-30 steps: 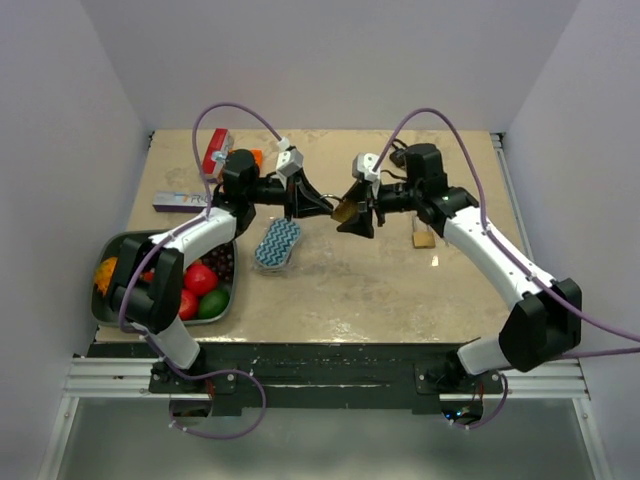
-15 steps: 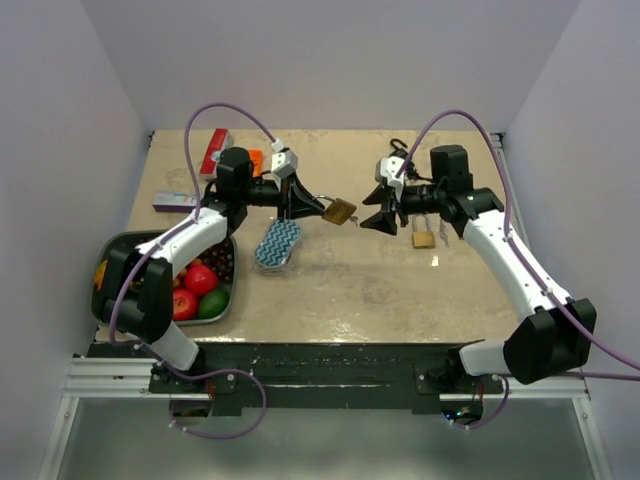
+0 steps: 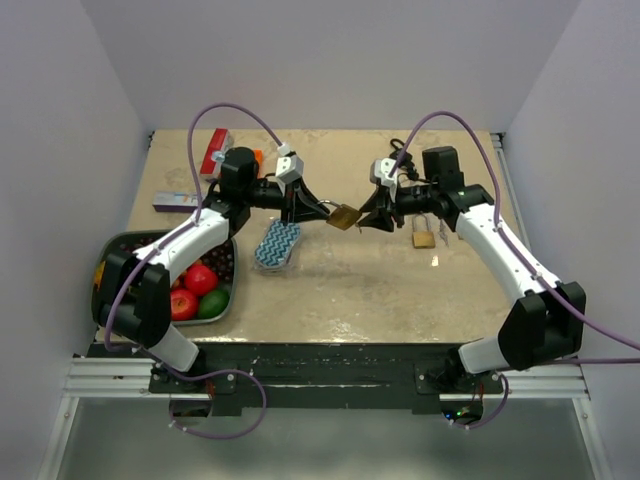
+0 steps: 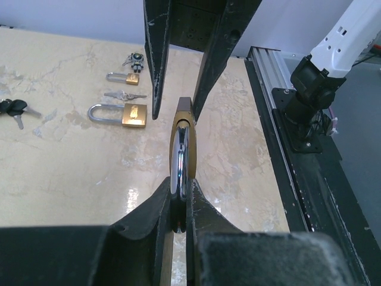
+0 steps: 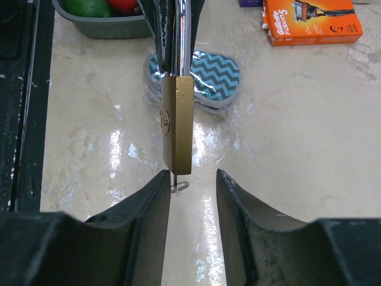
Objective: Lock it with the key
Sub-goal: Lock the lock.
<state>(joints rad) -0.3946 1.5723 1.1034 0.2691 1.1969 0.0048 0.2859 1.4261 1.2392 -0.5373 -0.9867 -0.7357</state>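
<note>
A brass padlock hangs in the air over the table's middle. My left gripper is shut on its steel shackle. In the right wrist view the padlock's body stands edge-on, and a small metal key piece sticks out of its near end. My right gripper is open. Its fingertips flank the key end without touching the padlock, and the key piece lies close to the left finger.
A second brass padlock lies on the table under the right arm, with loose keys and a small padlock nearby. A zigzag sponge pack lies below the padlock. There is a grey fruit bin at the left and an orange box.
My right gripper backed away to the right from the padlock, then came left again and now brackets its key end. The left gripper kept hold of the shackle, nearly still.
</note>
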